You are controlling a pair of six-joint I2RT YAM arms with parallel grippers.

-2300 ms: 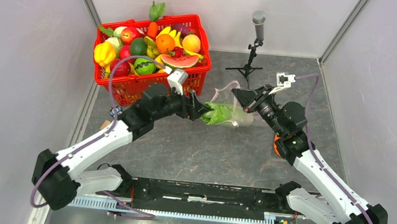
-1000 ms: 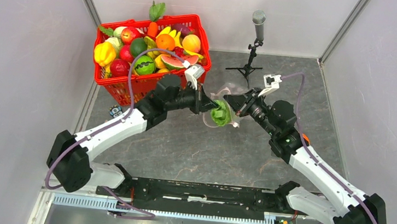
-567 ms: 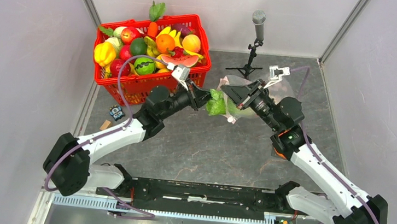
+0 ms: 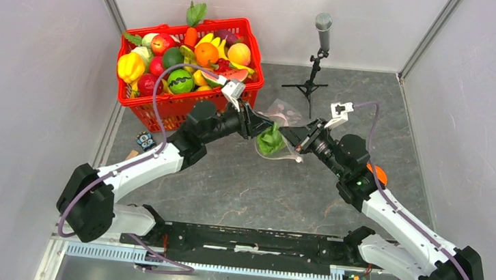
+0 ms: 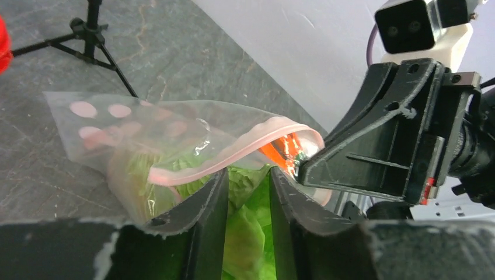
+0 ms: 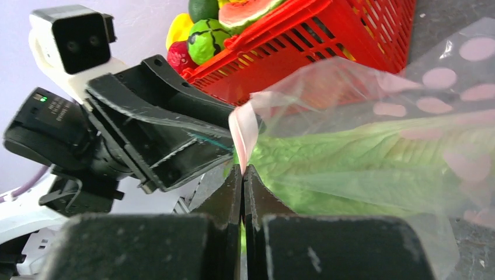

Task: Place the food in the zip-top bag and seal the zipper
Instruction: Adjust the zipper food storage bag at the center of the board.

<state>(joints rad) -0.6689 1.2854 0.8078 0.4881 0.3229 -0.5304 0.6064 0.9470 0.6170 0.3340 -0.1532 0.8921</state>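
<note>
The right end effector [image 6: 242, 170] is clamped on the zipper [image 6: 244, 131] edge of the zip-top bag [image 6: 408, 116], near the red basket [image 4: 166, 108]. The cabbage [image 5: 248, 245] is lodged in the bag's mouth and is seen between the slightly parted fingers of the left end effector [image 5: 248, 178].

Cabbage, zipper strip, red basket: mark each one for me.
cabbage [image 4: 271, 141], top view, on its green leafy end.
zipper strip [image 5: 245, 150], left wrist view, midway along the pink band.
basket [image 4: 137, 104], top view, on the near mesh wall.
</note>
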